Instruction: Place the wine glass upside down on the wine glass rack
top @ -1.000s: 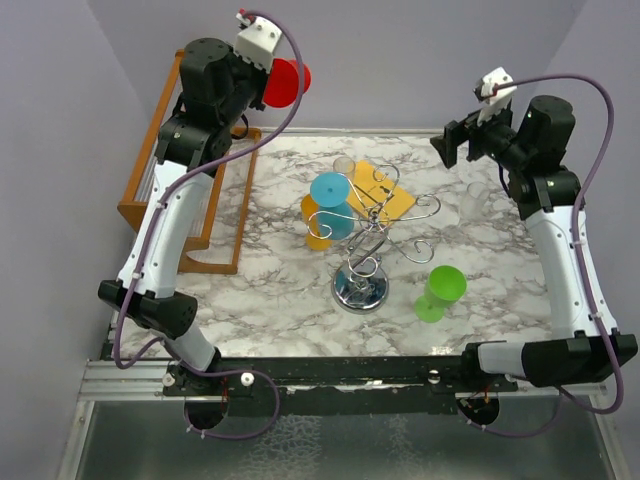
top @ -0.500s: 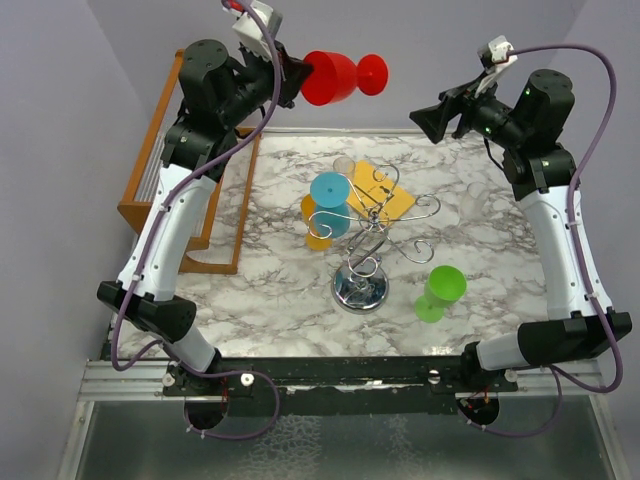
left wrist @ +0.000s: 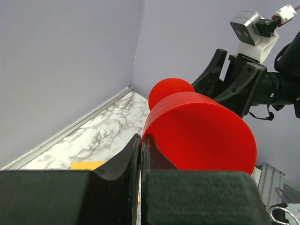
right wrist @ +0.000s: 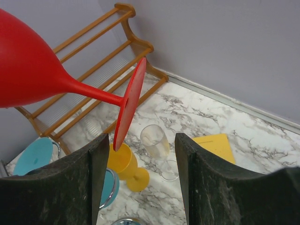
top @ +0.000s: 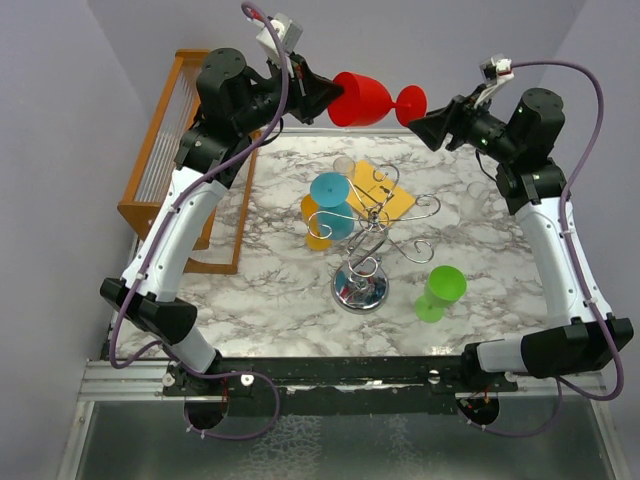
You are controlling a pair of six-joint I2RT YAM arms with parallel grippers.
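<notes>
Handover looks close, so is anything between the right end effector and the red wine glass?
Nothing visible. The red wine glass, held by the left end effector, has its foot facing the open right end effector.

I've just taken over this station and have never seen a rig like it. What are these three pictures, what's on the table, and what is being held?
Two robot arms are bolted at the table's near edge. The wide picture looks down from above and behind them. The other two come from a camera on each wrist. The left tool is shut on the bowl of a red wine glass, held sideways in the air with its foot toward the open right tool. On the marble table are the chrome wine glass rack, a blue glass and a green glass.
</notes>
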